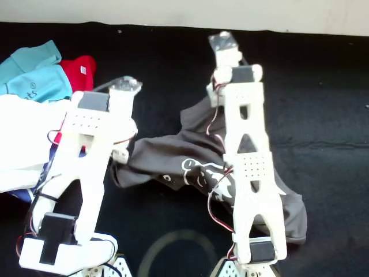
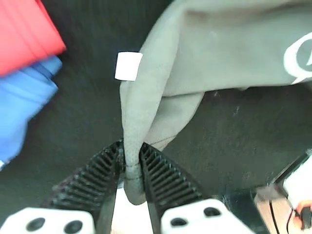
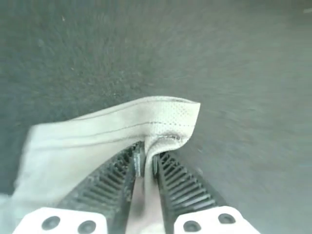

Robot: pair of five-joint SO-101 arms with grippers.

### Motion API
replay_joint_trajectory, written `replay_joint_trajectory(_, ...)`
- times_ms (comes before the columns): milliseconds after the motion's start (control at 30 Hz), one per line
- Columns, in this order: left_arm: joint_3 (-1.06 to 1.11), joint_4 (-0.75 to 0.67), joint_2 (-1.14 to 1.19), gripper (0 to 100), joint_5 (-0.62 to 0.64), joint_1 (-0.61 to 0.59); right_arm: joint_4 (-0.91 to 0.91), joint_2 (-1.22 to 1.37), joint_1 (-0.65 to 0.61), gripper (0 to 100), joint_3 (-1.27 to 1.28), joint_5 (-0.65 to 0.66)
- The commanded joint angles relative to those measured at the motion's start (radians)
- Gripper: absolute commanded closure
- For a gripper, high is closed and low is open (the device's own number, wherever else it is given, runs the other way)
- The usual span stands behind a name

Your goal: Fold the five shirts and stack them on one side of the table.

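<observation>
A grey shirt (image 1: 173, 158) with a white print lies rumpled across the middle of the black table. My left gripper (image 2: 130, 157) is shut on a fold of the grey shirt (image 2: 209, 53), near its white tag (image 2: 128, 66). My right gripper (image 3: 146, 161) is shut on a hemmed edge of the grey shirt (image 3: 97, 131), lifted above the table. In the high view the left arm (image 1: 86, 156) stands at the shirt's left side and the right arm (image 1: 248, 150) crosses over the shirt's right part.
A pile of other shirts sits at the table's left edge: a teal one (image 1: 34, 75), a red one (image 1: 81, 70) and a white one (image 1: 26, 138). The red shirt (image 2: 24, 34) and a blue one (image 2: 24, 97) lie near the left gripper. Bare black cloth (image 1: 323, 104) stretches to the right.
</observation>
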Motion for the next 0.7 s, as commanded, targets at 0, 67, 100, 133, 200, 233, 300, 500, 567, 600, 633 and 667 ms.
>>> replay_joint_trajectory(0,-0.154,0.002,-0.035,99,-0.005,0.002,0.056,-0.186,0.048,99.3,-0.116,0.011)
replay_joint_trajectory(67,-0.220,0.017,-0.035,99,-0.005,0.004,0.058,-0.260,0.081,99.3,-0.116,0.011)
replay_joint_trajectory(100,-0.257,0.026,-0.035,99,-0.005,0.004,0.058,-0.303,0.096,99.3,-0.113,0.011)
replay_joint_trajectory(133,-0.294,0.037,-0.035,99,-0.005,0.004,0.059,-0.346,0.111,99.3,-0.110,0.011)
replay_joint_trajectory(200,-0.377,0.055,-0.035,99,-0.005,0.004,0.059,-0.435,0.143,99.3,-0.108,0.011)
replay_joint_trajectory(233,-0.423,0.066,-0.038,99,-0.005,0.004,0.059,-0.484,0.159,99.3,-0.108,0.011)
replay_joint_trajectory(300,-0.526,0.087,-0.042,99,-0.005,0.004,0.059,-0.587,0.188,99.3,-0.108,0.011)
replay_joint_trajectory(500,-0.828,0.146,-0.042,99,-0.006,0.004,0.058,-0.872,0.239,99.3,-0.108,0.017)
replay_joint_trajectory(567,-0.889,0.153,-0.044,99,-0.006,0.004,0.058,-0.951,0.239,99.3,-0.108,0.017)
replay_joint_trajectory(600,-0.908,0.158,-0.044,99,-0.006,0.004,0.058,-0.984,0.239,99.3,-0.108,0.017)
replay_joint_trajectory(633,-0.921,0.160,-0.044,99,-0.006,0.005,0.058,-1.020,0.239,99.3,-0.108,0.017)
replay_joint_trajectory(667,-0.934,0.163,-0.045,99,-0.006,0.005,0.058,-1.052,0.239,99.3,-0.108,0.017)
